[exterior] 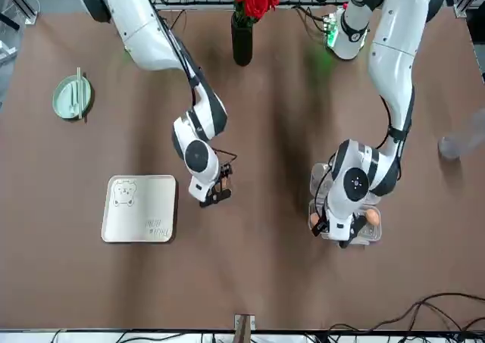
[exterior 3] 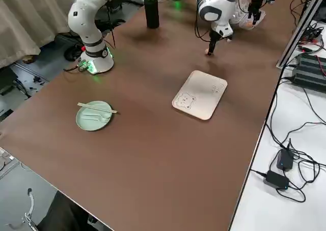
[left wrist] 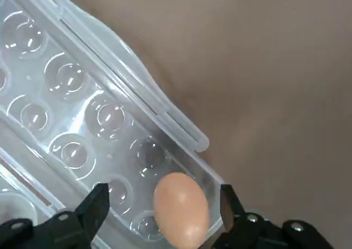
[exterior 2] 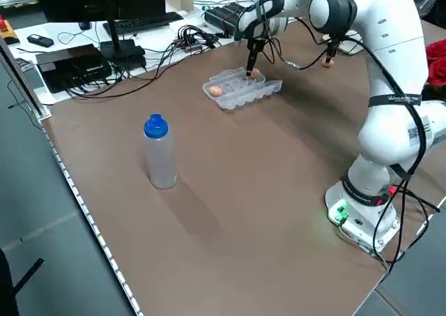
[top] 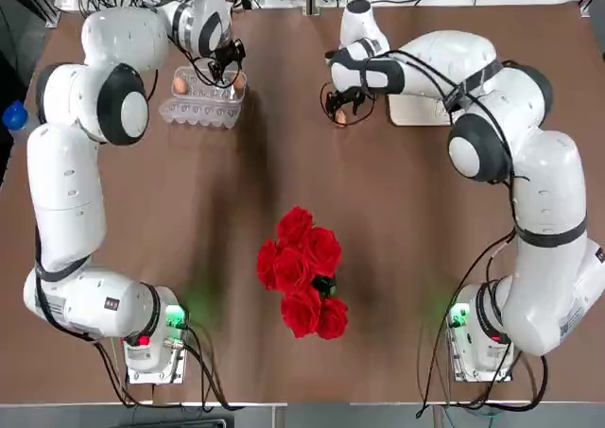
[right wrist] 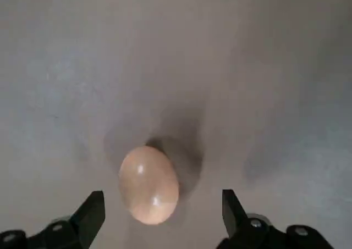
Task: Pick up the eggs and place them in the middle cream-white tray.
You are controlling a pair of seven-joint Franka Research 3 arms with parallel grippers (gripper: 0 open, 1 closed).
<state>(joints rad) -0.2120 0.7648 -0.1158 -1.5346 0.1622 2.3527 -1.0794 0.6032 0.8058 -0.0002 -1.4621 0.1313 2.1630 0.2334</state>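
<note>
At far left, hovering with the left gripper [left wrist: 164, 197] spread and released over the clear carton [left wrist: 82, 117], astride one egg [left wrist: 181, 210]; another egg [top: 180, 85] to its left in there. Toward far right, hanging with the right gripper [right wrist: 164, 199] unclenched, above and around a loose egg [right wrist: 148, 184] on the table [top: 312, 371], left of the cream-white tray [exterior: 139, 209].
</note>
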